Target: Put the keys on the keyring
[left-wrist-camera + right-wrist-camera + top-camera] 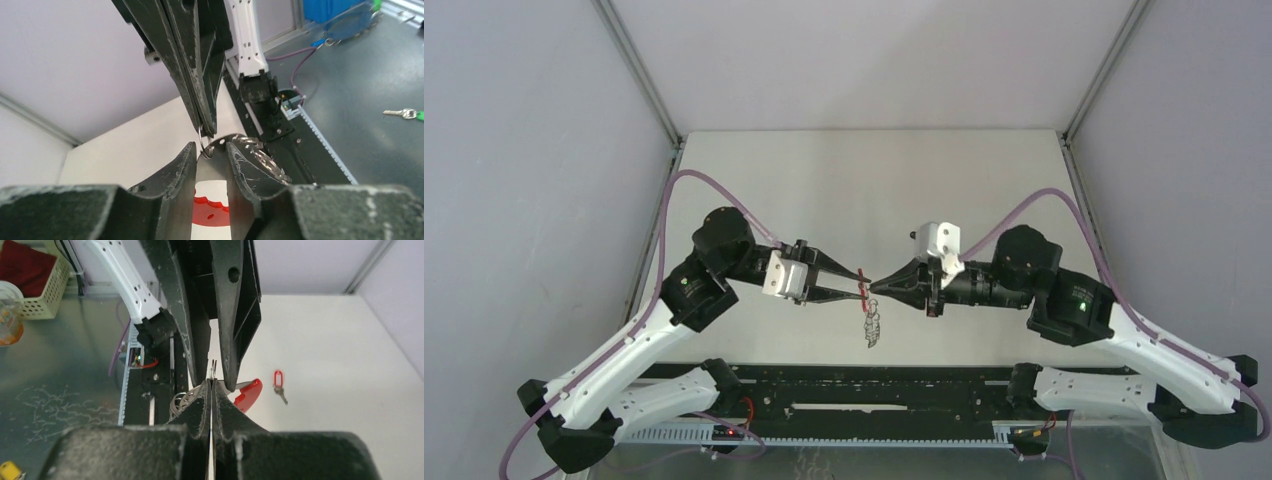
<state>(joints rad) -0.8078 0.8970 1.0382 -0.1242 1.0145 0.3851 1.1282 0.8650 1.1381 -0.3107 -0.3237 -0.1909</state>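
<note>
right gripper (pixel 871 288) tight on the keyring (pixel 871 325), left gripper (pixel 861 285) part-open around it, far from table (pixel 874 180) edges

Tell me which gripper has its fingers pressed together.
The right gripper: its fingers pinch a thin metal ring, whereas the left gripper fingers stand apart.

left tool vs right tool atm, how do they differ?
Jaws: the left tool has its fingers apart; the right tool has them pressed together.
Load: the right tool pinches a small silver metal ring at its tips; the left tool clamps nothing, the ring sitting in its gap.
Heading: in the top view the left tool points right, the right tool left.
Shared: both black, two-fingered, tips meeting over the white table.
</note>
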